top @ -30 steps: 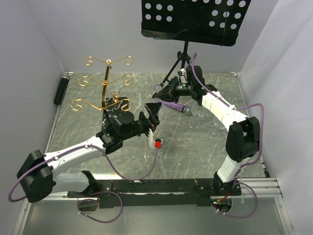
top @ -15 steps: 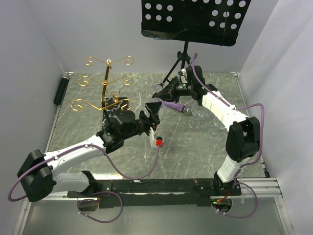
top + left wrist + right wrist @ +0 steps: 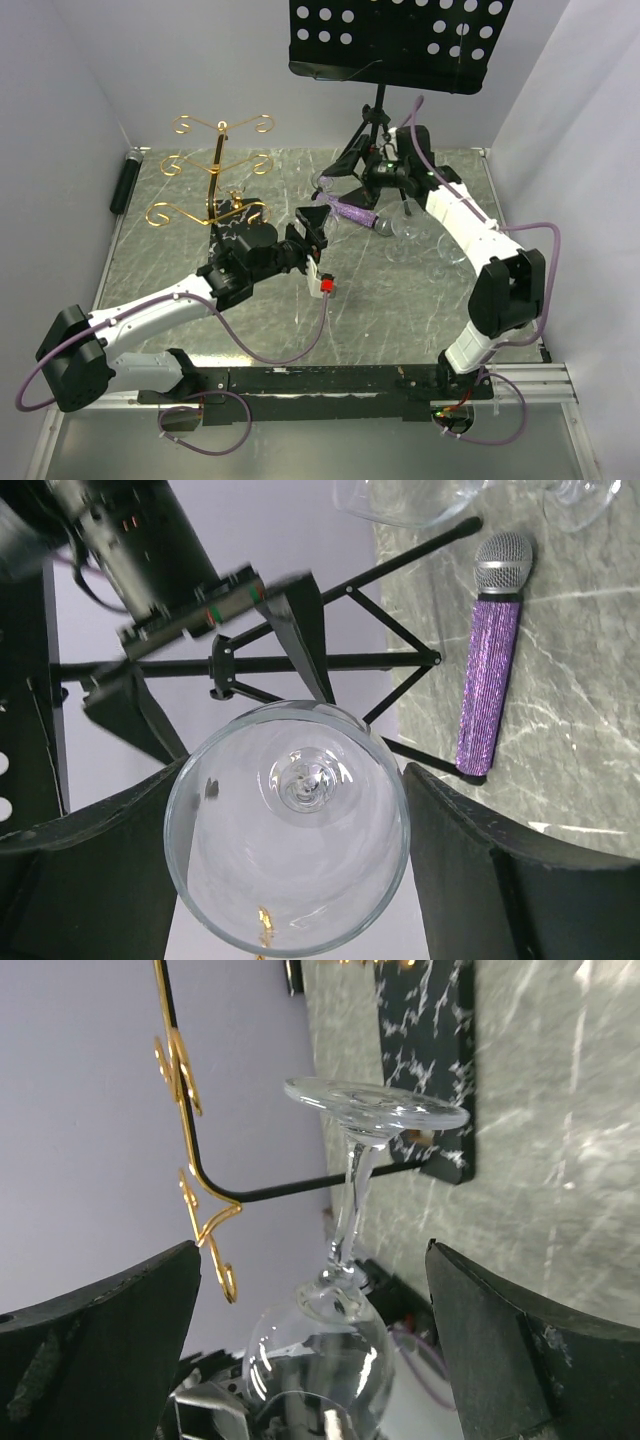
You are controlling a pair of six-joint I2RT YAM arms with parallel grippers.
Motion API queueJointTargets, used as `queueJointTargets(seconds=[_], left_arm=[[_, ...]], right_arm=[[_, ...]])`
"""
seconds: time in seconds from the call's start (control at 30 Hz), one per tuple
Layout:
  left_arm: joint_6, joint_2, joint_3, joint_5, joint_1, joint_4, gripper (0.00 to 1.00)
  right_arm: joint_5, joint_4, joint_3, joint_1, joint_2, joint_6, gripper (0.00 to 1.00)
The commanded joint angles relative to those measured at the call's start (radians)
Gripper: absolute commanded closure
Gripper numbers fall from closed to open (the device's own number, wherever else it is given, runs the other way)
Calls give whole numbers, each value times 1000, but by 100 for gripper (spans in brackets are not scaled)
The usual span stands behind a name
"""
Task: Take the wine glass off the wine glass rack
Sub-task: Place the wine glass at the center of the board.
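A clear wine glass [image 3: 290, 830] lies with its bowl between my left gripper's [image 3: 315, 226] two black fingers [image 3: 470, 870], which touch it on both sides. Its rim faces the left wrist camera. In the right wrist view the same glass [image 3: 350, 1190] shows foot, stem and bowl. My right gripper [image 3: 312, 1250] stands wide open around it, both fingers well apart from the glass. In the top view the right gripper [image 3: 338, 190] hangs just behind the left one. The gold wine glass rack [image 3: 218, 170] stands at the back left on its black veined base [image 3: 440, 1040], with no glass on its arms.
A purple microphone [image 3: 352, 213] lies under the two grippers. Several other clear glasses [image 3: 410, 228] sit on the marble table to the right. A black perforated music stand [image 3: 400, 35] on a tripod rises at the back. A black cylinder [image 3: 125, 182] lies at the left wall.
My left gripper has shut on the glass's bowl. My right gripper, shut on the stem before, has opened wide and drawn back a little to the right.
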Motion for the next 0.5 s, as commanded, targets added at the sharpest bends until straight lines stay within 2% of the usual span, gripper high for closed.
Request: queueJointTargets(seconds=[0.0, 0.07, 0.2, 0.23, 0.37, 0.47], left_arm=[[-73, 15, 111, -9, -5, 91, 52], [-123, 34, 155, -15, -5, 65, 55], [-188, 53, 191, -19, -5, 59, 76], [-193, 48, 180, -17, -5, 71, 78], [-234, 36, 168, -11, -11, 64, 84], [-318, 38, 191, 10, -14, 4, 84]], right_arm=[[45, -31, 27, -30, -98, -75, 0], [39, -5, 16, -33, -118, -114, 0], [28, 34, 4, -44, -163, -197, 0], [29, 34, 3, -49, -180, -215, 0], [11, 31, 4, -58, -223, -287, 0], [17, 20, 9, -60, -256, -350, 0]])
